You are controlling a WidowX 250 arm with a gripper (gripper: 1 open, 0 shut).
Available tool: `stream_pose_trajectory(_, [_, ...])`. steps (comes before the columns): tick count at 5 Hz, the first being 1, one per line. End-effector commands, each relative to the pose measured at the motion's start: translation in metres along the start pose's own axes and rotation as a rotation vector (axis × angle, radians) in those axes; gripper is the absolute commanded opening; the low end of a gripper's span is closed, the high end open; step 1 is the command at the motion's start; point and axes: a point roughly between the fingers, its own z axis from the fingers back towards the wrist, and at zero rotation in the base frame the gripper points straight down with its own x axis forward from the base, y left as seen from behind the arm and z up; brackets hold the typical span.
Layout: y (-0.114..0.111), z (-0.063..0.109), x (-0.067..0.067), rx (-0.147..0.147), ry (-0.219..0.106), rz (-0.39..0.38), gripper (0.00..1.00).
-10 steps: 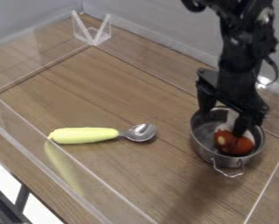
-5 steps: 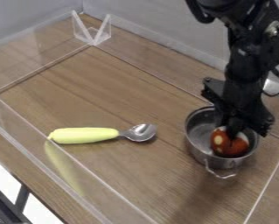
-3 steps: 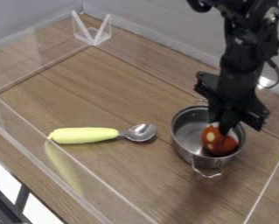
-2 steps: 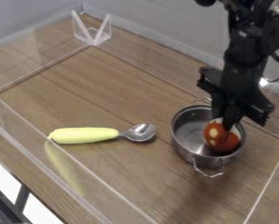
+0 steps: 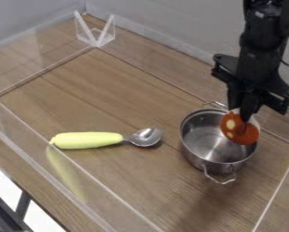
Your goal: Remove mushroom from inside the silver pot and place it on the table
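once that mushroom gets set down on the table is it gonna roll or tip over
Probably tips: the mushroom, pinched in the gripper above the pot, has a rounded cap, so it may roll on the smooth table. It looks rigid and light, hanging undeformed from a narrow pinch.

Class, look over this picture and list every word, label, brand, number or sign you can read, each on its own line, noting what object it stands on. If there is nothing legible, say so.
None: no readable text, number or sign shows anywhere.
The silver pot: bare steel, no label.
The yellow-handled spoon: plain, no print.
The mushroom, held in the tool: no marking.
The black arm: too dark and small to show any lettering.
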Motion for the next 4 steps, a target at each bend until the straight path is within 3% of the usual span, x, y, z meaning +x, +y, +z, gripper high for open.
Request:
stream_pose_trajectory(1, [0.016, 0.048, 0.017, -0.008, -0.123, 0.04, 0.0])
stream_pose_trajectory(2, [0.044, 0.068, 0.021, 0.01, -0.155, 0.111, 0.0])
stream_pose_trajectory(3, [0.067, 0.076, 0.021, 0.021, -0.163, 0.152, 0.0])
stream_pose_trajectory(4, [0.075, 0.071, 0.02, 0.029, -0.153, 0.163, 0.0])
